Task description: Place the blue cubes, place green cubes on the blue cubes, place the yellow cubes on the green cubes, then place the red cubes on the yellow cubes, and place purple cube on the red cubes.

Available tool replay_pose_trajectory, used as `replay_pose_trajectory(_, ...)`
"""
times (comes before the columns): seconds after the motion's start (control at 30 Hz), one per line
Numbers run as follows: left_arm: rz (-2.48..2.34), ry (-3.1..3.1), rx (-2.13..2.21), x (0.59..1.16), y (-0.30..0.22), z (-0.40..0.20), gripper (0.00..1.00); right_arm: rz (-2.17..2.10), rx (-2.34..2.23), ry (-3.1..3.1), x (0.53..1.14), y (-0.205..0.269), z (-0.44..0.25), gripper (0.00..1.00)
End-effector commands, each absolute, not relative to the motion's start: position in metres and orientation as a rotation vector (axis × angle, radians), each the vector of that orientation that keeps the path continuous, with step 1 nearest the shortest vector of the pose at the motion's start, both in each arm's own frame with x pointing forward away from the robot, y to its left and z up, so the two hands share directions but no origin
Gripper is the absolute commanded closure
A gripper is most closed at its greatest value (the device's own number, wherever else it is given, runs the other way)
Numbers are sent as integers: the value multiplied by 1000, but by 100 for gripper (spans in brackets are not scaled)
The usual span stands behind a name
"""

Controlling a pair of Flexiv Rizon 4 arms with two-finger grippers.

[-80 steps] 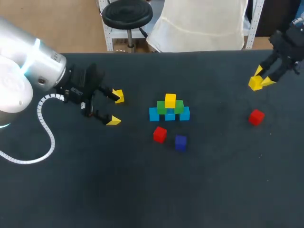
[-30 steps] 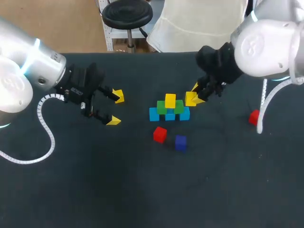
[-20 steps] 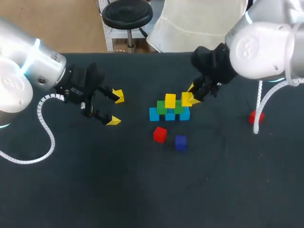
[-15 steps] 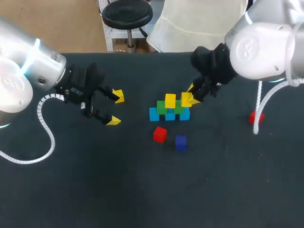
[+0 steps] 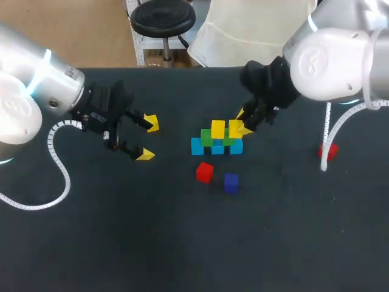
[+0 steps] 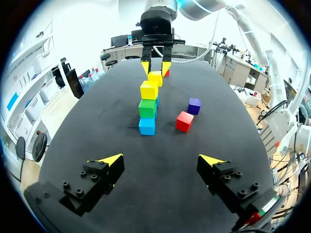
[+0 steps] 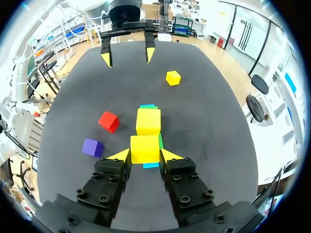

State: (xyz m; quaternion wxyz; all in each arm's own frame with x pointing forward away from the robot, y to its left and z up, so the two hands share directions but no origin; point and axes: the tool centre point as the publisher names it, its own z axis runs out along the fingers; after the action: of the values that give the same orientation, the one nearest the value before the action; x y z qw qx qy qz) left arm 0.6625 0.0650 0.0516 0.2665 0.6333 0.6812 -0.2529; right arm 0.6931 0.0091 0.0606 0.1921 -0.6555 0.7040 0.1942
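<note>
One yellow cube (image 7: 145, 145) sits clamped in right end effector (image 7: 145, 155).

A red cube (image 5: 205, 172) and a purple cube (image 5: 231, 182) sit close in front of the stack (image 5: 217, 139). The right gripper (image 5: 242, 123) crowds its right side. Its left side is open.

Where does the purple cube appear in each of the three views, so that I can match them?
Head view: the purple cube lies in front of the cube stack, right of the near red cube.
Left wrist view: it lies beside the stack, just beyond that red cube.
Right wrist view: it lies to the side of the right claw, closer than the red cube.
Shared landmark: the red cube next to it.
</note>
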Motion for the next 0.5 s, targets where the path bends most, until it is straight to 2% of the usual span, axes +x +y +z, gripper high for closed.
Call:
replay_pose_trajectory(0.03,-682,1832,1708,662,66,51,0,554,-1848,1978,699,12,59,100)
replay_pose_trajectory(0.5,-682,1832,1708,662,66,51,0,567,-1850,1975,704,16,59,100)
